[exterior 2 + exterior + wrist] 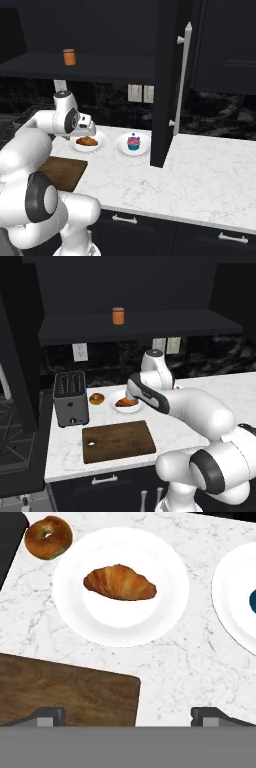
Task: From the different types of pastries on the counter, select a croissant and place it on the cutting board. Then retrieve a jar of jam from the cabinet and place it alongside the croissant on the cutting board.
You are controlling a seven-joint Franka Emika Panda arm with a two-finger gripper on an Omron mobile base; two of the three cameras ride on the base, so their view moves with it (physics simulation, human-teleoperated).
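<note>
A golden-brown croissant (120,583) lies on a white plate (70,614) on the marble counter (180,662). My gripper (129,717) hovers above it, open, fingertips (47,717) wide apart with nothing between them. The dark cutting board (65,694) lies just in front of the plate, bare. From the right base view the gripper (87,134) hangs over the croissant (87,142). My arm partly hides the croissant (122,402) in the left base view, behind the board (117,441). The orange jar of jam (118,316) stands on the cabinet shelf (165,323).
A brown bagel (96,398) sits left of the plate, beside a grey toaster (70,398). A pink-frosted cupcake (133,141) is on a second plate (120,146) to the right. An open dark cabinet door (167,85) hangs over the counter right of the cupcake.
</note>
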